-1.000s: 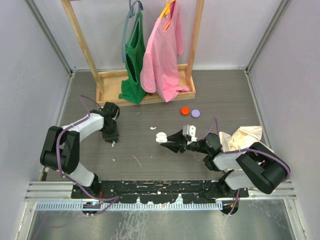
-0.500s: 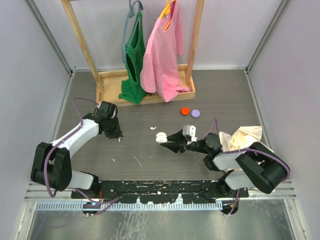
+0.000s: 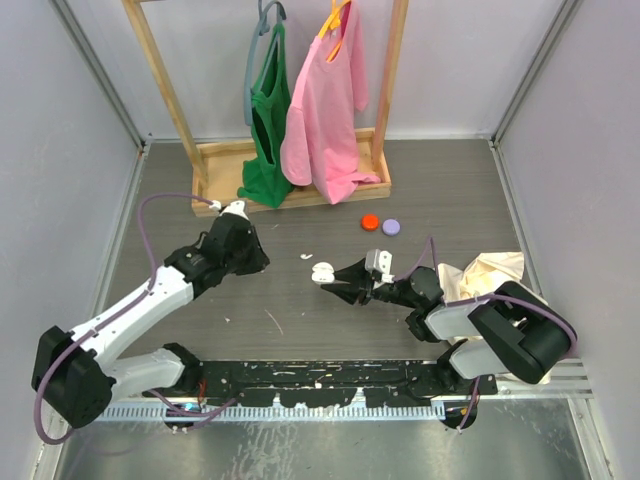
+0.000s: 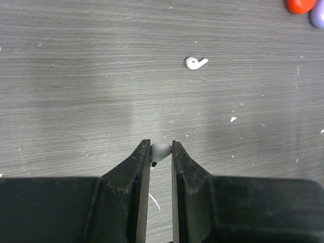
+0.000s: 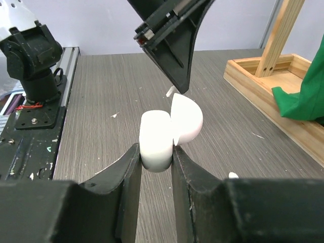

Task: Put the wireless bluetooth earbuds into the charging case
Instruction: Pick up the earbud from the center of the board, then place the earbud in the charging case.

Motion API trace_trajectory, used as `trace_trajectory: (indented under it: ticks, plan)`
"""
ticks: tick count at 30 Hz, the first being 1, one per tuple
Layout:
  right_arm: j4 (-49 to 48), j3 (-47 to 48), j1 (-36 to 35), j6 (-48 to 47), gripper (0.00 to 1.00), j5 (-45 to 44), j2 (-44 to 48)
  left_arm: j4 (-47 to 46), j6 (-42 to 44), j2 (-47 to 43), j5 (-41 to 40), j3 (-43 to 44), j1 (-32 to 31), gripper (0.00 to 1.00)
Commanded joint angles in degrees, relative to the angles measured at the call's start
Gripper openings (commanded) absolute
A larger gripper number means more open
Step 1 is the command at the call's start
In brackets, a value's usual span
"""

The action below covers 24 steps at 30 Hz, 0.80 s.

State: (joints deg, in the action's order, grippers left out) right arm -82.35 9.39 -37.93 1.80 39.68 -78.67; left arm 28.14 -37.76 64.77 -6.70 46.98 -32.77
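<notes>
White charging case (image 5: 158, 136) sits lid-open, clamped in our right end effector (image 5: 155, 152), so our left end effector (image 4: 160, 147), pinching an earbud (image 4: 161, 151), can seat it.

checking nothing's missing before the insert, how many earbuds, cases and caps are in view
earbuds: 2, held earbud in left gripper, loose earbud lying free
charging case: 1, in right gripper
caps: 2, red cap, purple cap
total: 5
</notes>
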Motion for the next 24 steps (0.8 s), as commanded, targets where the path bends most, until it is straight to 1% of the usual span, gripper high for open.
trace_trajectory:
  ticks: [1, 4, 9, 17, 24]
  plan:
    - [-5.71, -0.34, -0.36, -1.78, 0.01, -2.05, -0.38, -5.96, -1.44, -3.44, -7.58, -0.2, -4.77, 0.0]
    - [-5.85, -0.47, -0.38, -2.04, 0.01, -2.79, -0.65, -8.78, -1.25, -4.93, -10.27, -0.38, -8.64, 0.0]
    - [-6.42, -0.83, -0.35, -2.59, 0.01, -4.26, -1.16, -12.64, -0.74, -6.7, -14.06, -0.95, -13.29, 0.0]
    - [-7.62, -1.56, -0.36, -2.85, 0.01, -6.86, -1.83, -22.02, 1.74, -8.77, -17.15, -3.29, -19.87, 0.0]
    - [-8.97, -2.04, -0.39, -3.07, 0.01, -8.01, -2.61, -31.87, 3.46, -8.24, -19.6, -5.24, -26.39, 0.0]
